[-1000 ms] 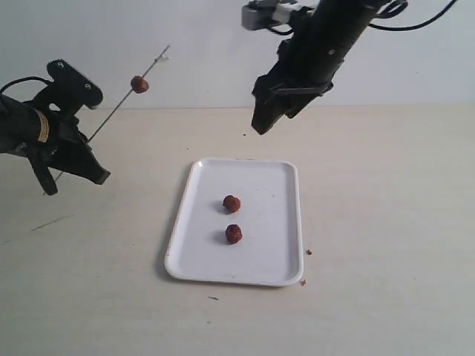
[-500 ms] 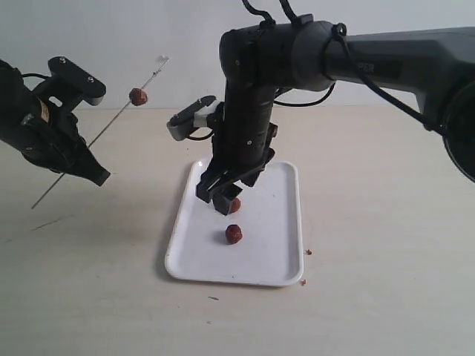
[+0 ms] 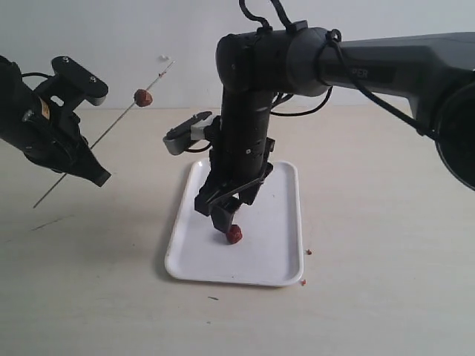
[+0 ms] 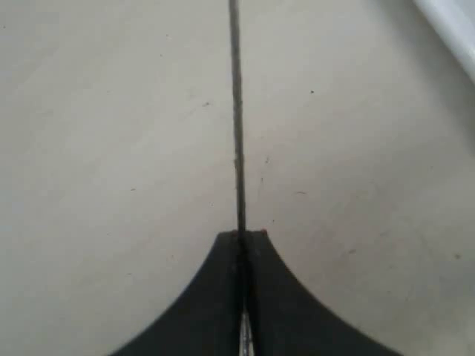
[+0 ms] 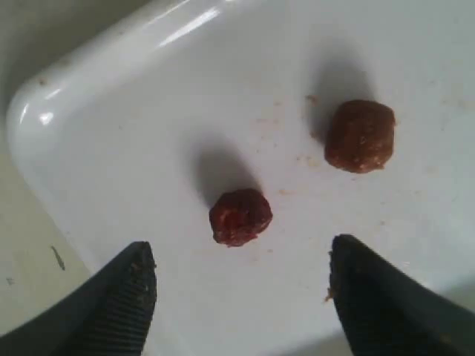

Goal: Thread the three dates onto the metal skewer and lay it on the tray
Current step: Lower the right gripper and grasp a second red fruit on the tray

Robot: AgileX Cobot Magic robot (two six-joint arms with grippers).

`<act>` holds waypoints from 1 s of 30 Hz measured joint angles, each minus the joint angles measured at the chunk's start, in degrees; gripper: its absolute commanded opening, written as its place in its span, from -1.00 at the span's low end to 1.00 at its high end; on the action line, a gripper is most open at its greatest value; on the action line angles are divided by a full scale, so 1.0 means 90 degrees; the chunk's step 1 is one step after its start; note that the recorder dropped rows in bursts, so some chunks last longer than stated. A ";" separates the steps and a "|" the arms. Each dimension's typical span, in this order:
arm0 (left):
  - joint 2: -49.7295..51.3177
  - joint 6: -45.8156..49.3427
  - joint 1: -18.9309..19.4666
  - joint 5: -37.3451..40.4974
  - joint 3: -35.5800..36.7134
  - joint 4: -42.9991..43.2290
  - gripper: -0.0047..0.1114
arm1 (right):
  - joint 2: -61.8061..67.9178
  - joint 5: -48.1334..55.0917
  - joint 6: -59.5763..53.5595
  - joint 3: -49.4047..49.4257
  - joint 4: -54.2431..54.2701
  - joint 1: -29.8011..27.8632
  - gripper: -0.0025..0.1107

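Observation:
My left gripper (image 3: pixel 74 165) is shut on the metal skewer (image 3: pixel 111 127), which slants up off the table; in the left wrist view the thin rod (image 4: pixel 237 111) runs straight out from the closed gripper (image 4: pixel 241 236). One date (image 3: pixel 142 97) is threaded near the skewer's upper end. My right gripper (image 3: pixel 217 215) hangs open, low over the white tray (image 3: pixel 274 222). In the right wrist view the open gripper (image 5: pixel 241 268) frames one date (image 5: pixel 240 216), not touching it, and a second date (image 5: pixel 360 136) lies farther off on the tray (image 5: pixel 111 89). The exterior view shows only the nearer date (image 3: pixel 234 234).
Tiny reddish crumbs (image 3: pixel 306 252) lie on the beige table beside the tray's right front corner. An edge of the tray (image 4: pixel 453 30) shows in the left wrist view. The right arm's dark bulk (image 3: pixel 249 133) stands over the tray's back half.
The right arm swung in from high at the back and dropped low over the two dates on the tray, gripper open. The left gripper kept hold of the skewer, shifting slightly.

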 measured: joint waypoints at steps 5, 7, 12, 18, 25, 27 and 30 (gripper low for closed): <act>0.0000 0.0000 0.0000 0.0013 0.0000 -0.0010 -0.92 | 0.0259 0.0000 0.0481 0.0000 -0.0251 0.0121 0.18; 0.0000 0.0000 0.0000 0.0027 0.0000 -0.0010 -0.92 | 0.0374 0.0013 0.0625 0.0000 -0.0391 0.0150 0.18; 0.0000 0.0000 0.0000 0.0040 0.0000 -0.0025 -0.92 | 0.0560 0.0013 0.0761 0.0000 -0.0526 0.0149 0.16; 0.0000 0.0000 0.0000 0.0040 0.0000 -0.0025 -0.92 | 0.0571 -0.0088 0.0902 0.0000 -0.0304 0.0152 0.13; 0.0000 0.0000 0.0000 0.0040 0.0000 -0.0025 -0.92 | 0.0571 -0.0113 0.1229 0.0000 -0.0204 0.0163 -0.01; 0.0000 0.0000 0.0000 0.0040 0.0000 -0.0025 -0.92 | 0.0571 -0.0113 0.1257 0.0000 -0.0192 0.0163 -0.03; 0.0000 0.0000 0.0000 0.0040 0.0000 -0.0025 -0.92 | 0.0571 -0.0113 0.1335 0.0000 -0.0192 0.0163 -0.09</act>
